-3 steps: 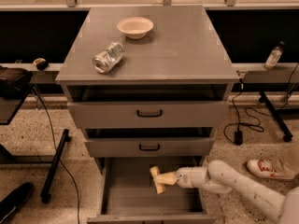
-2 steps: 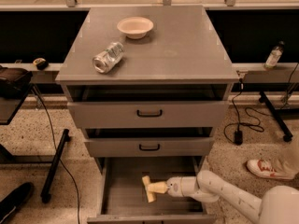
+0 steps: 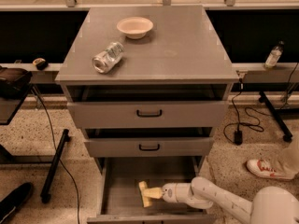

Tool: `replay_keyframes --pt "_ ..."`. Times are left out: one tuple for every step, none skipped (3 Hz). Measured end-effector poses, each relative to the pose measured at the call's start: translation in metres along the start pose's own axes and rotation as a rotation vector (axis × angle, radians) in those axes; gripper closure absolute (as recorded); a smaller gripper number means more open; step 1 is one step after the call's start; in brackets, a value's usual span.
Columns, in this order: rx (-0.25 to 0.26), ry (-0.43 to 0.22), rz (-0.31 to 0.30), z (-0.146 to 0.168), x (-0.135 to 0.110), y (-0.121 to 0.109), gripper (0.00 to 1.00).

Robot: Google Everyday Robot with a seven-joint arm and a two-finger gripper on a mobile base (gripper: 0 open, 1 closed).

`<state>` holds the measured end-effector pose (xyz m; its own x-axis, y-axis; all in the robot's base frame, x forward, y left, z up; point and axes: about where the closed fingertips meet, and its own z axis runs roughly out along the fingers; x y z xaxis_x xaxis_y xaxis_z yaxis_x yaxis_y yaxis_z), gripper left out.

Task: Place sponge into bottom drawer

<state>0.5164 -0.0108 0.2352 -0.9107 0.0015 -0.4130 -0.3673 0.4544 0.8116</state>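
Yellow sponge (image 3: 144, 199) low inside the open grey bottom drawer (image 3: 117, 195), against the pincer (image 3: 153, 193).

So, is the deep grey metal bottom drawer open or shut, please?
Open: the deep grey metal bottom drawer stands pulled out, floor exposed, and the tool reaches inside at the yellow foam sponge.

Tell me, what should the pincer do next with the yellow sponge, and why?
Probably keep opening the pincer and let go: it is already releasing the sponge at the bottom drawer's floor, well inside its walls.
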Motion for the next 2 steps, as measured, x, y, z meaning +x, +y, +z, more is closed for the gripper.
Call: replay_keyframes --pt "0.000 0.000 0.000 0.0000 0.0000 0.0000 0.50" --pt "0.000 0.000 0.000 0.0001 0.0000 0.0000 0.27"
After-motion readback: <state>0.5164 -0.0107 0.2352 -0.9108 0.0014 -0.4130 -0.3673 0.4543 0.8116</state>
